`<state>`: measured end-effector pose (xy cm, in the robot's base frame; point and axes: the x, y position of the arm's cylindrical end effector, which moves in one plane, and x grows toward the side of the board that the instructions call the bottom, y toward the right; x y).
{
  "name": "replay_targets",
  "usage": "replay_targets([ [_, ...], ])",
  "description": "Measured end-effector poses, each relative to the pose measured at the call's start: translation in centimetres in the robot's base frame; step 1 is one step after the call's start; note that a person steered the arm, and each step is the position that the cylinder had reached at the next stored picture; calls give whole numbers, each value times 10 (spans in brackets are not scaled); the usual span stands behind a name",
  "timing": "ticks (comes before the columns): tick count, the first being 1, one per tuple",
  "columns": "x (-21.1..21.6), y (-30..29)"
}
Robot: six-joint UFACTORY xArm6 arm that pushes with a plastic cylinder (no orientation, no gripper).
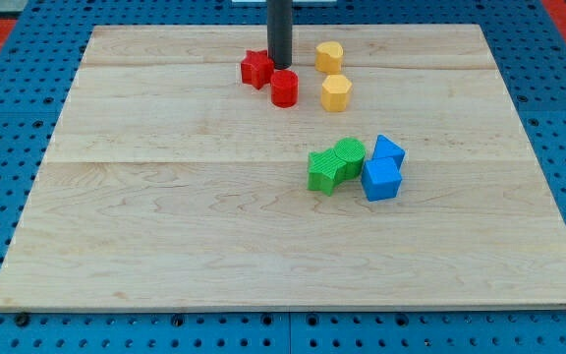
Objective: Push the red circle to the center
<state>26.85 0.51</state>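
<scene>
We are working over the wooden board (pixel 165 246); our gripperless rod is resting my tip (pixel 280 65) just above the red circle (pixel 284 88), beside the red star (pixel 256 68); yellow blocks (pixel 335 92) are sitting right; green (pixel 336 163) and blue blocks (pixel 382 169) are crowding centre-right.

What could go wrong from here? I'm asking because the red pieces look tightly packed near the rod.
1. My tip sits just above the red circle with the red star right beside it on the view's left; the push may drag the star along.
2. An off-centre push could send the circle right, into the lower yellow block.
3. Overshooting down-right could disturb the green and blue blocks.
</scene>
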Motion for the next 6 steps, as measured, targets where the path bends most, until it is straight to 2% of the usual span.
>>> replay_targets([
  [1,-3,54],
  [2,1,42],
  [3,24,-10],
  [4,78,-8],
  [5,100,-16],
  [6,100,-61],
])
